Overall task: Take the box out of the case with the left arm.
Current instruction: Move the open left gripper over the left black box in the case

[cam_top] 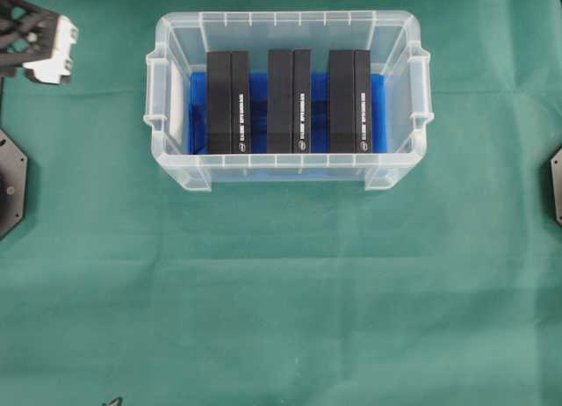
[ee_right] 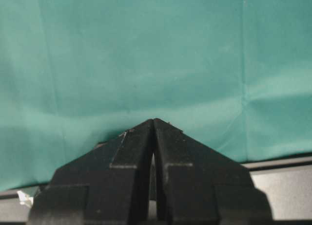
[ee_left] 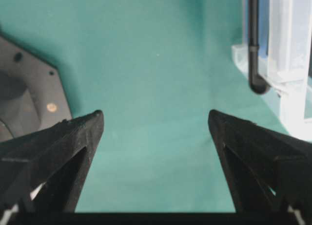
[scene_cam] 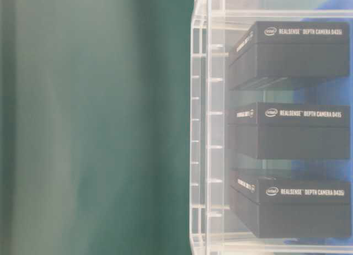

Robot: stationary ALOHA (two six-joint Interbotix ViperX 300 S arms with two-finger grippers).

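Observation:
The case point(cam_top: 285, 19) is a clear plastic bin with a blue floor, at the back middle of the green cloth. Three black boxes stand in it side by side: left point(cam_top: 228, 103), middle point(cam_top: 290, 100) and right point(cam_top: 350, 100). The table-level view shows them through the case wall point(scene_cam: 201, 128), each printed with white lettering point(scene_cam: 292, 53). The left arm point(cam_top: 48, 46), with white blocks, is at the far left back, apart from the case. My left gripper point(ee_left: 155, 115) is open and empty over bare cloth. My right gripper point(ee_right: 153, 120) is shut and empty over cloth.
A corner of the case point(ee_left: 292, 64) and a black cable point(ee_left: 253, 40) show at the right of the left wrist view. Black arm bases sit at the left edge point(cam_top: 10, 182) and right edge point(cam_top: 556, 186). Green cloth covers the table.

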